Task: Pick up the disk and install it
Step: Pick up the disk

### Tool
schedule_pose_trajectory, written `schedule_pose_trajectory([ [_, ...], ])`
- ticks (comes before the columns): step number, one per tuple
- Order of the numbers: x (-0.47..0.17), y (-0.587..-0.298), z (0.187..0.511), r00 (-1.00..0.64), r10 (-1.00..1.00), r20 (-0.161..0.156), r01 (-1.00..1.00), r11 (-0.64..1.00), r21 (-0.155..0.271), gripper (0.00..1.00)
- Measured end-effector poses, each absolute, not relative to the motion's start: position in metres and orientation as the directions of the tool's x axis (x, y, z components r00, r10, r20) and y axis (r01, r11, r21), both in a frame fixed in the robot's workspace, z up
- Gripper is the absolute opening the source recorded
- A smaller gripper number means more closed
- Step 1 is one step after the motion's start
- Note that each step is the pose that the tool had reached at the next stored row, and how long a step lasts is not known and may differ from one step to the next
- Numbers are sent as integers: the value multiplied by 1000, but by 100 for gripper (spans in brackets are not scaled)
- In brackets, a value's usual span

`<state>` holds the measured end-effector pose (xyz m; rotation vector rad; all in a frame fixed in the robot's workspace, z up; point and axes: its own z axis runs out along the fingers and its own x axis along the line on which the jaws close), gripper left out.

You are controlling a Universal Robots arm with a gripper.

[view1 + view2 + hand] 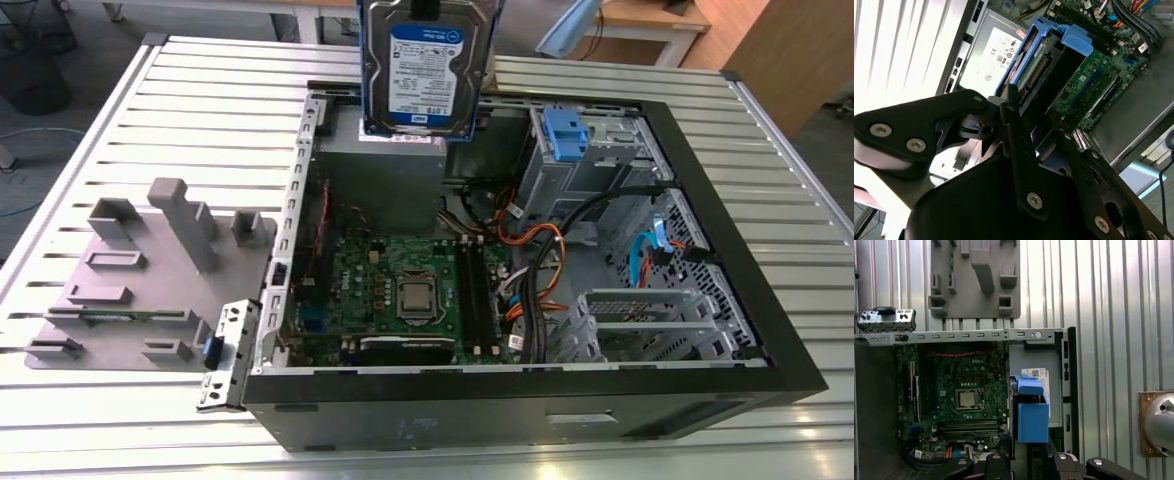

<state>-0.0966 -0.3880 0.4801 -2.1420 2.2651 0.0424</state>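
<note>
Disk point(422, 70) hangs gripped between the fingers point(1015, 125) above the computer case point(467, 415).

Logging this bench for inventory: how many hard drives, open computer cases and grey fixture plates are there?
hard drive: 1, the disk, held in the gripper
open computer case: 1
grey fixture plate: 1
Total: 3

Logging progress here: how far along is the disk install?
Pickup looks done: the disk hangs in the gripper above the open case. In hand: the disk, gripped by its edges. Left: installing, since it is not yet in the cage.
</note>
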Motion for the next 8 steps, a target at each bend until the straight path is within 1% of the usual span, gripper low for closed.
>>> schedule_pose_trajectory([
  [8, -80, -388, 480, -56, -998, -36, -998, 56, 3, 35],
])
